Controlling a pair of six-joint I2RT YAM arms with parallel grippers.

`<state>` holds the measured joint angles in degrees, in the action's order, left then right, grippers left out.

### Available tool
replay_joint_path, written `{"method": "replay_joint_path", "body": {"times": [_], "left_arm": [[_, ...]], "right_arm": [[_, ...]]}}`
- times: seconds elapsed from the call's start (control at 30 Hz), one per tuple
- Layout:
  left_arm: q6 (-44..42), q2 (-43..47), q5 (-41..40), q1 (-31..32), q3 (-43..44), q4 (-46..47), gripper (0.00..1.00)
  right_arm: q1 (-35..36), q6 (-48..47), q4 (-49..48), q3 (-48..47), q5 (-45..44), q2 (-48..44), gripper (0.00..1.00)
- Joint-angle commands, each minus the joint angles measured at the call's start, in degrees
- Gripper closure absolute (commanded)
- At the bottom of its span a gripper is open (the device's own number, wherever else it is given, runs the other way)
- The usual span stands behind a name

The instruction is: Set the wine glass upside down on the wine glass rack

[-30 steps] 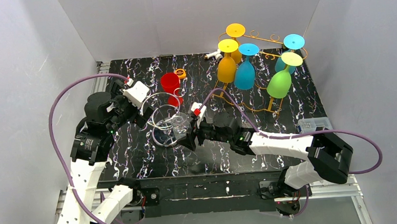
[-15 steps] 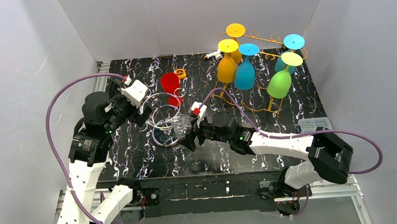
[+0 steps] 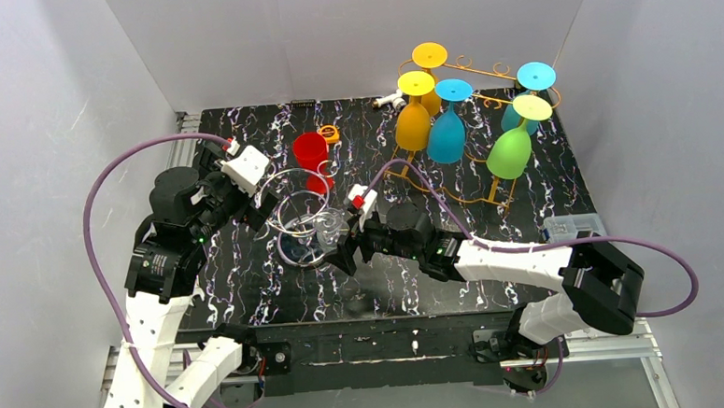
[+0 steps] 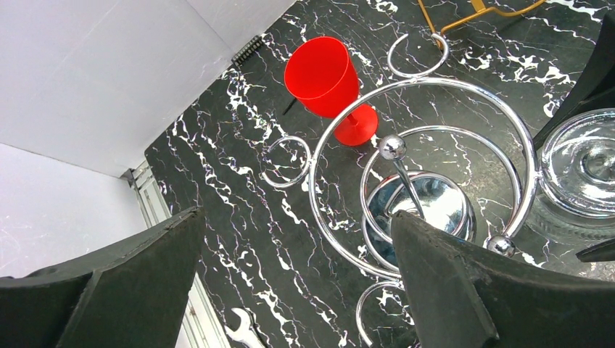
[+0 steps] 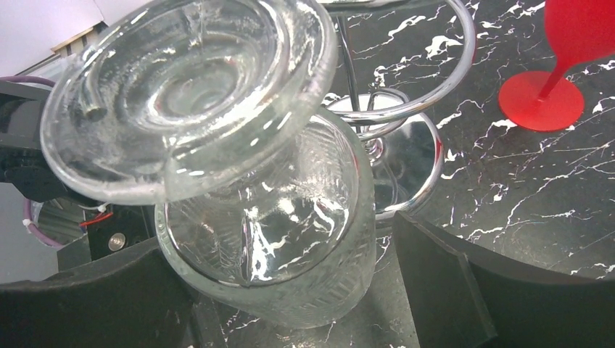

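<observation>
**Clear wine glass (image 5: 239,181) hung upside down on the chrome rack (image 4: 392,147), left of the worktop's (image 3: 251,294) middle.**
Ribbed bowl tilts below the ring, foot above. The right claw (image 5: 290,290) is released, fingers flanking the bowl. The left claw (image 4: 294,246) gapes beside the rack. A red glass (image 3: 311,155) stands near; the gold rack (image 3: 485,69) fills the far right corner. Black veined marble, white walls.

My top camera looks down from behind the bases (image 3: 254,355); both close wrist cameras share the chrome rack (image 4: 428,210).
</observation>
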<state>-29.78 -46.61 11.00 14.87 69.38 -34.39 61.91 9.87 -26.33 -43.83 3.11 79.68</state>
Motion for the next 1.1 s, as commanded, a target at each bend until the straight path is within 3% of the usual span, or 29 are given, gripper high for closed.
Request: {"method": "replay_joint_path", "body": {"times": [0.0, 0.67, 0.87, 1.07], "left_arm": [[0.5, -0.2, -0.6, 0.2, 2.1, -0.4, 0.01], [4.7, -3.3, -2.7, 0.2, 6.6, -2.2, 0.01], [3.7, -6.0, -5.5, -1.1, 7.2, -0.6, 0.01], [3.1, -9.8, -3.4, -8.1, 7.8, 1.3, 0.01]], "right_arm": [[-0.2, -0.8, -0.1, -3.2, -1.7, -1.5, 0.0], [-0.2, -1.0, 6.2, -3.3, -0.5, -5.7, 0.0], [-0.2, -1.8, 16.2, -5.3, -0.3, -12.8, 0.0], [-0.2, -0.4, 27.1, -9.7, -2.7, -19.1, 0.0]]}}
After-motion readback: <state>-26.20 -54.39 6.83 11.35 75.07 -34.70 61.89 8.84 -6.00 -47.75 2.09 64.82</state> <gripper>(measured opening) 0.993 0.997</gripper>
